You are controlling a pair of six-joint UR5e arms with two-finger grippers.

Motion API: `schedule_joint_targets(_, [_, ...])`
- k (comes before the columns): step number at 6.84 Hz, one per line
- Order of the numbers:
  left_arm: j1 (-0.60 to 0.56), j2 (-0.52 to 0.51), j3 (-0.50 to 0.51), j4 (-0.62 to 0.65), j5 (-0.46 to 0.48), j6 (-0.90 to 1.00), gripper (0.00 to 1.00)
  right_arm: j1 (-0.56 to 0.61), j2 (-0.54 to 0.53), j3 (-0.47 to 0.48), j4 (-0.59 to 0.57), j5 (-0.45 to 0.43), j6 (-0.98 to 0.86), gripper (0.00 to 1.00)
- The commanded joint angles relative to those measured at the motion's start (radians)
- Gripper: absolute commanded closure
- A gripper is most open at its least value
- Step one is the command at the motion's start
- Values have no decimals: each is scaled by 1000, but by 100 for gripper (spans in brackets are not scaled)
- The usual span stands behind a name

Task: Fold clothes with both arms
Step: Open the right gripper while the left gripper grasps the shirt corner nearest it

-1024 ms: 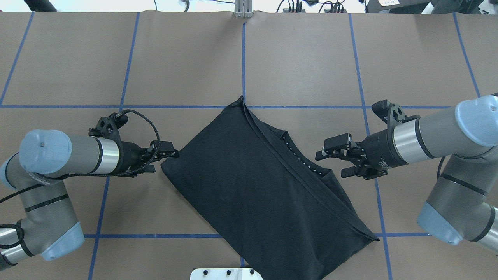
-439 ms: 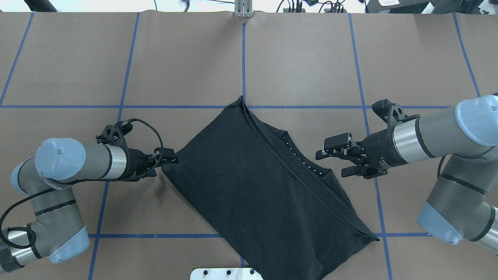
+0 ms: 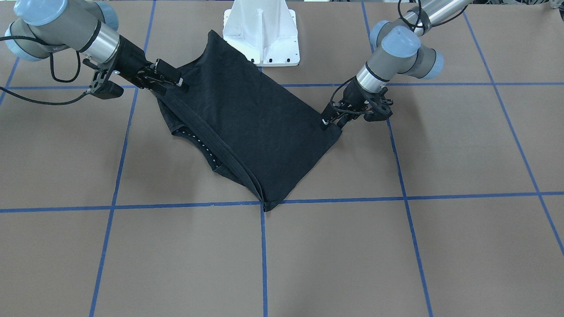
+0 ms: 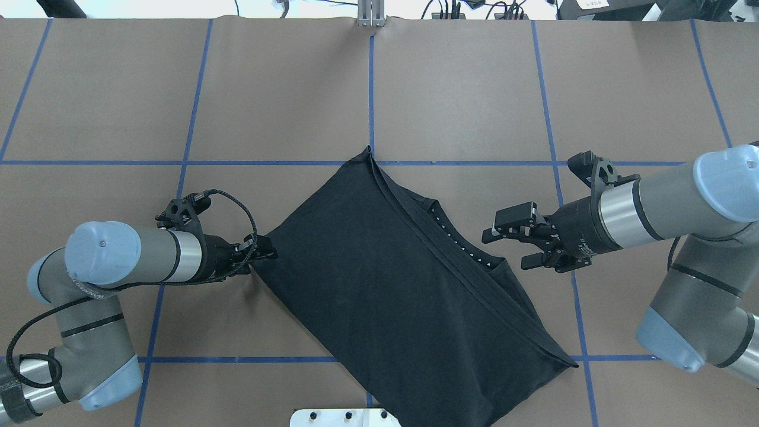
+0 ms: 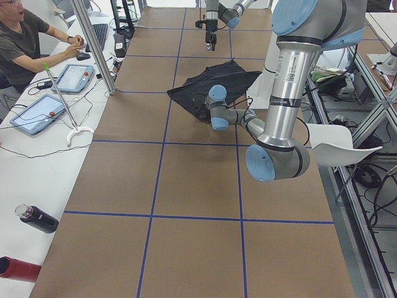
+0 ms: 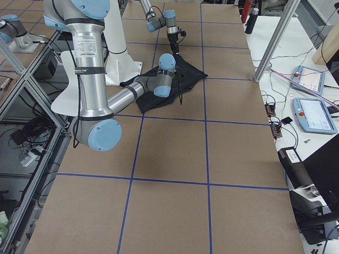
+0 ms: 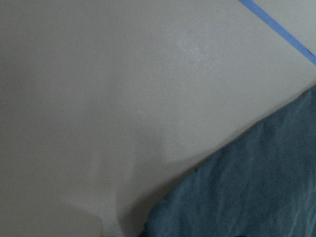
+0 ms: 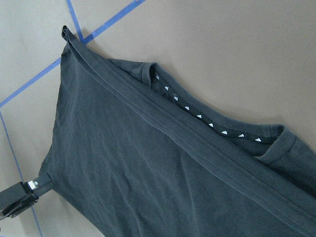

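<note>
A black short-sleeved T-shirt (image 4: 391, 284) is laid folded on the brown tabletop (image 4: 462, 89), which is marked with blue tape lines (image 4: 371, 89). The T-shirt is spread slantwise between the two sets of jaws, and its plain black side is shown on top. A neck band (image 8: 197, 116) dotted with tiny white shapes is seen along the edge turned to the right jaws. One end of the T-shirt is laid by the foot of the white pedestal (image 3: 262, 31), between the two arms.

The small black left gripper (image 4: 264, 249) is carried by the grey metal left arm (image 4: 136, 261) with light-blue caps. It is held low, right at one corner of the T-shirt. In the right wrist view its jaws are seen touching that corner. It cannot be told whether the cloth is pinched or the jaws are only set beside it. In the left wrist view, only bare tabletop and a blurry bit of that corner are shown ahead of the jaws.

The small black right gripper (image 4: 504, 249) is carried by the grey metal right arm (image 4: 658, 198) on the other side of the T-shirt. Its jaws are spread wide and nothing is held in them. They are held up off the tabletop, and the neck band is found just ahead of them and lower down.
</note>
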Motion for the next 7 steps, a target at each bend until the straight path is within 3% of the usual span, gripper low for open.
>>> schedule_joint_targets(1, [1,4,-4,0,-2,8,100,2,0,-4,0,2,0,0])
schedule_joint_targets(3, [-31,5,-18,5,-13,15,100,6,0,-7,0,2,0,0])
schedule_joint_targets(5, [-145,-2,-6,41,-11,146,100,11,1,-13,0,-1,0,0])
schedule_joint_targets(6, [-217,-51,16,92,-13,199,100,14,1,-13,0,-3,0,0])
schedule_joint_targets(7, [-259,-161,104,135,-13,210,100,15,1,-13,0,-12,0,0])
